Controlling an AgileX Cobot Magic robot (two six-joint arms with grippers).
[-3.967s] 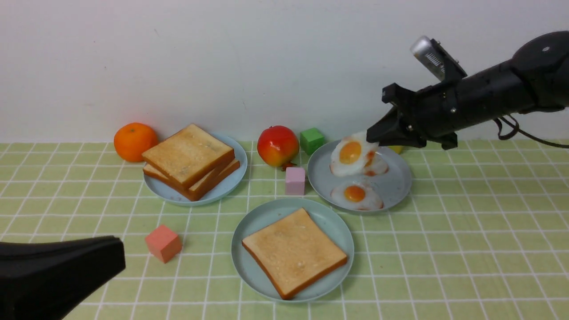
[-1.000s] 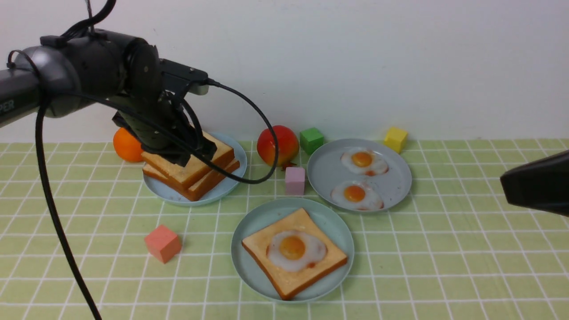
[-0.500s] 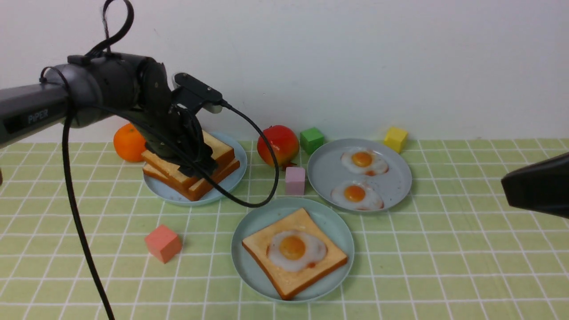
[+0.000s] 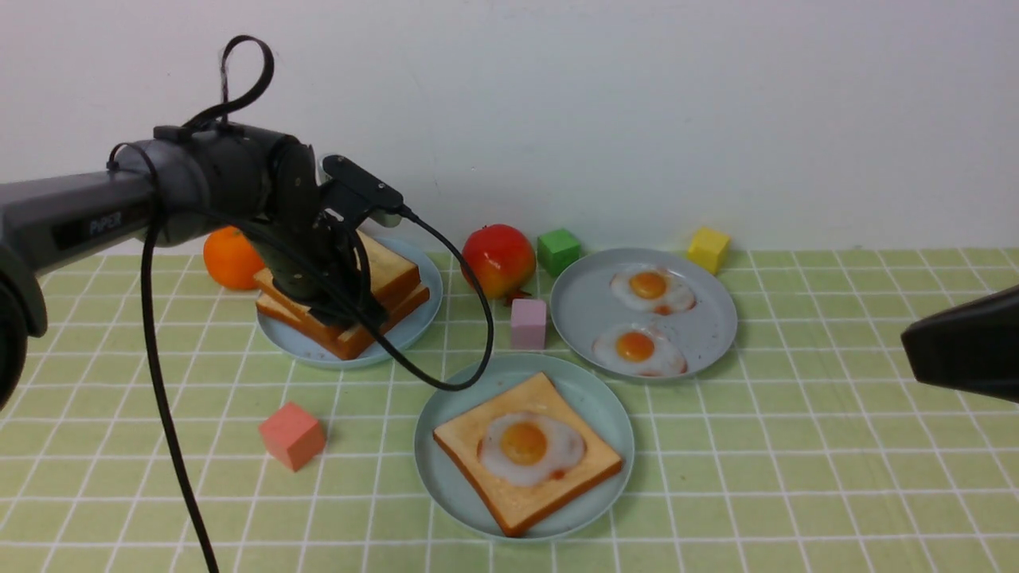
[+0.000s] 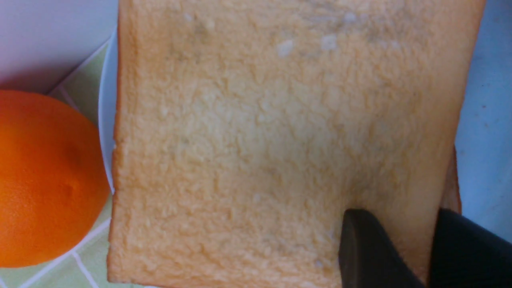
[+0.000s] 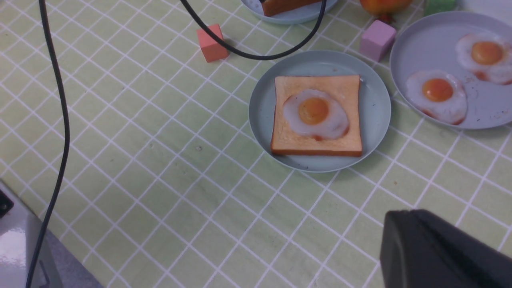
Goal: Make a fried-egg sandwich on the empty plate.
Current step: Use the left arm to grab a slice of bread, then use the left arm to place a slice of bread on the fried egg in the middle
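Teal-green plastic marks the target: the empty plate (image 4: 601, 398) sits at 6 o'clock on the checked cloth and already carries a bottom toast slice (image 4: 509, 501). The fried egg (image 4: 529, 450) lies flat on the middle of that slice, so by my reckoning only the lid of the fried-egg sandwich is missing. That explains the left arm's position. It comes in from 9 o'clock with the forearm about level and the wrist bent steeply down over the toast stack on the sky-blue plate (image 4: 410, 326), at 10 o'clock from the teal plate. An orange (image 4: 227, 255) sits just beside the stack. The wrist view shows the left gripper (image 5: 400, 224) narrowed onto one edge of the top toast slice (image 5: 260, 140), one finger on the golden face and the other outside the crust. It looks like a pinch on the slice, which has not yet been lifted clear. The right gripper (image 4: 915, 346) waits at 3 o'clock, well apart, jaws together and carrying nothing, probably parked to keep the lane clear.
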